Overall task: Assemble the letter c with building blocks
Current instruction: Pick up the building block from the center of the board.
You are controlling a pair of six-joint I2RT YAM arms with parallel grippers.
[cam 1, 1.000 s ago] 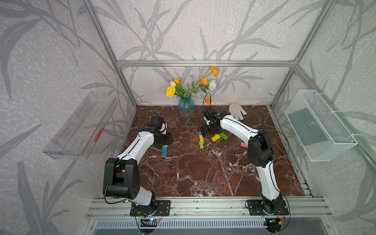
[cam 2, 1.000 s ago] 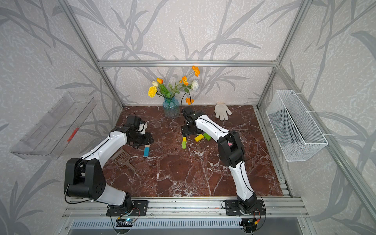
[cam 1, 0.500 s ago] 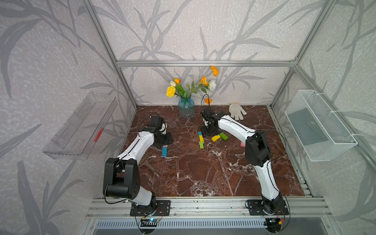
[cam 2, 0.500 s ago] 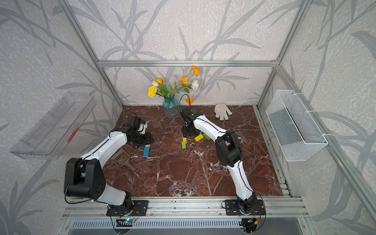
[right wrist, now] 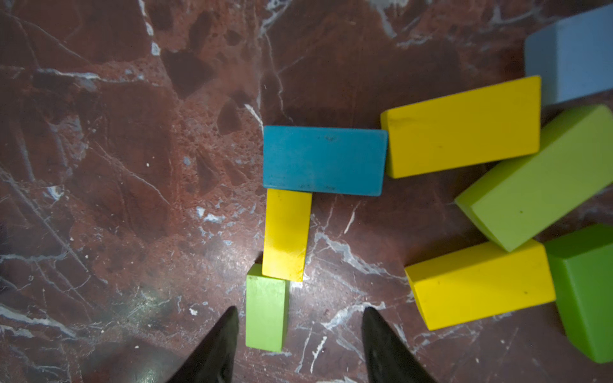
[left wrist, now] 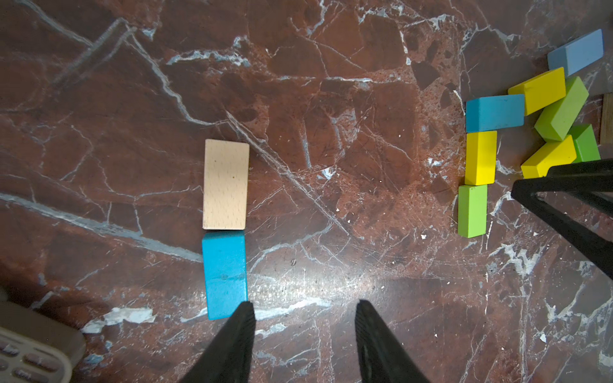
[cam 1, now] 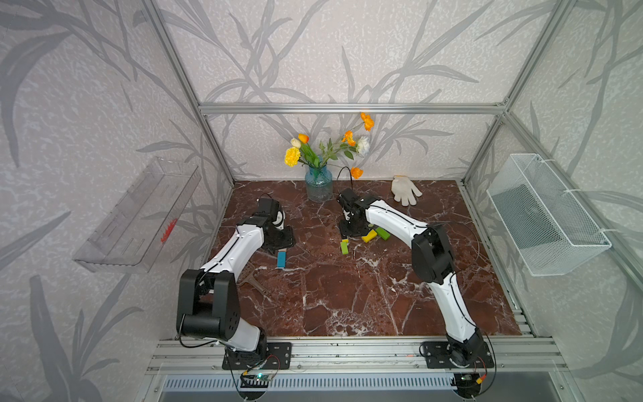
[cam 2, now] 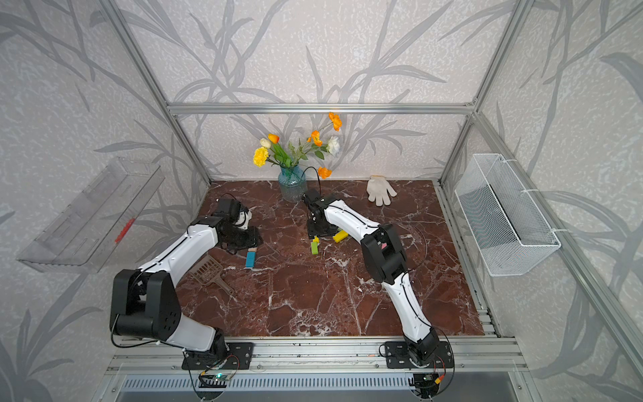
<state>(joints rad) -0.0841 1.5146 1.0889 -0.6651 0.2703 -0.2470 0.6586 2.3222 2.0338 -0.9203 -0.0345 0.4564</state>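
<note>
One light green block (right wrist: 267, 313) was flanked by the half-open, empty right end effector (right wrist: 299, 311). It was judged light, rigid and slick, best pinched across its long sides. The left end effector (left wrist: 303, 303) was likewise held apart, empty.

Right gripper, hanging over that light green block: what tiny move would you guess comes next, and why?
Probably the right gripper closes on the light green block. The block lies between its open fingers, nearer one of them, and sits slightly out of line with the yellow block at its end. A grip would let it line the two up.
</note>
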